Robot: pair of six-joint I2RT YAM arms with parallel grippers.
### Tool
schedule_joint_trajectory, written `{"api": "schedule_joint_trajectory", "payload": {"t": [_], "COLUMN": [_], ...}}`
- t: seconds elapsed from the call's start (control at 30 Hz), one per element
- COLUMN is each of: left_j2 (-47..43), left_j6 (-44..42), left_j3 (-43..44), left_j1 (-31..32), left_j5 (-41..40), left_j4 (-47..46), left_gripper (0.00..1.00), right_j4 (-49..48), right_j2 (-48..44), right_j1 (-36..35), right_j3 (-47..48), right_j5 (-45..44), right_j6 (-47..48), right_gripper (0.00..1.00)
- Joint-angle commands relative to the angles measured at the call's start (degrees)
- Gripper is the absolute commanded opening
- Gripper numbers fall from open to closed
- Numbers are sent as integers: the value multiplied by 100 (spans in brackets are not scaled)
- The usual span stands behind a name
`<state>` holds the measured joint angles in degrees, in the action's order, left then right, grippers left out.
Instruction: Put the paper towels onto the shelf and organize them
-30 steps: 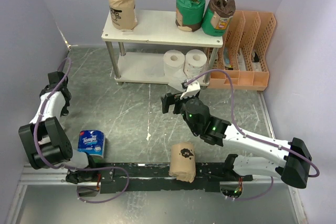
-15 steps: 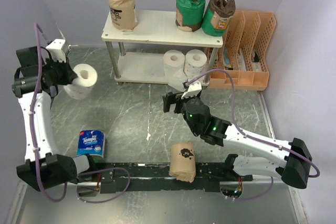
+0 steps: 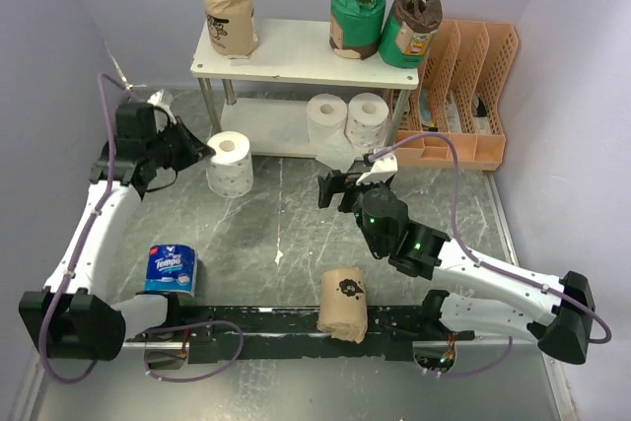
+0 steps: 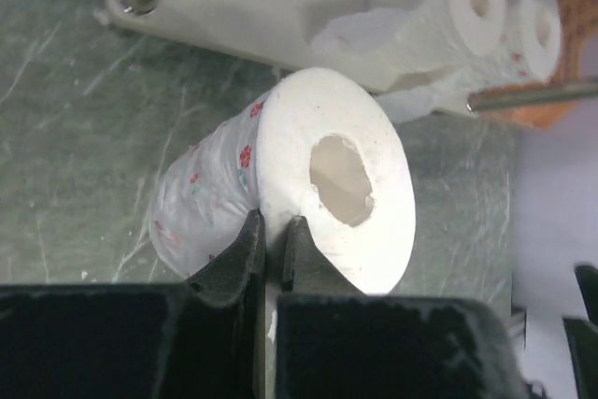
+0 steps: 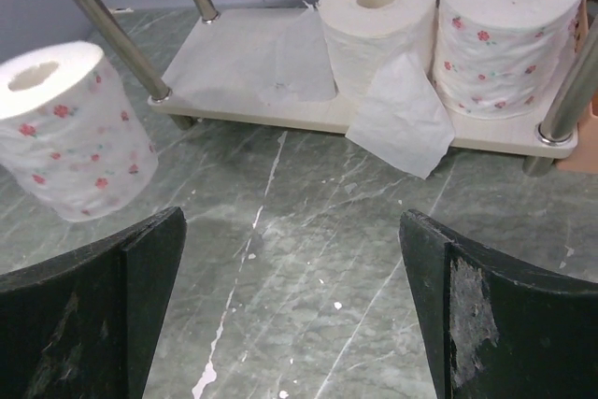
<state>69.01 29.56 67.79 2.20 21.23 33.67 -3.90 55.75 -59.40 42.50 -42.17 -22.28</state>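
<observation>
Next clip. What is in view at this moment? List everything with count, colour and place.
shelf: 1, off-white, metal legs; far centre
table: 1, grey-green
file rack: 1, orange; right of shelf
tan-wrapped rolls: 2; shelf top left, table near edge
green-wrapped rolls: 2, one green top, one brown; shelf top right
white rolls: 2; lower tier
held white roll: 1; before shelf's left leg
Tempo roll: 1, blue; table near left
left gripper: black; shut on held white roll
right gripper: black; open, empty

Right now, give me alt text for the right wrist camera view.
Two white rolls stand on the lower shelf board, a loose sheet drooping off its edge. A third, flower-printed roll hangs tilted at left, and the open right gripper frames the bottom.
</observation>
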Motion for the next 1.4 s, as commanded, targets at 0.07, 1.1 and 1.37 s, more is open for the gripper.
{"api": "schedule_joint_trajectory", "payload": {"t": [0.07,1.1,1.37], "left_j2": [-599,2299,2845], "left_j6": [2331,1507,1552], "left_j3": [-1525,-700,-153], "left_j1": [438,2458,2696], "left_j5": [-1693,-4458,-4466], "left_j4": [-2305,-6168,-6066], "left_gripper": [7,7,7], "right_j4": [371,397,543], "right_j2": [-108,-818,-1203], "right_j1": [31,25,26], "right_j3": [9,-281,-428], "right_j5": [-309,-535,-625], "right_j6": [-268,-796,-828], "right_gripper": [97,96,96]}}
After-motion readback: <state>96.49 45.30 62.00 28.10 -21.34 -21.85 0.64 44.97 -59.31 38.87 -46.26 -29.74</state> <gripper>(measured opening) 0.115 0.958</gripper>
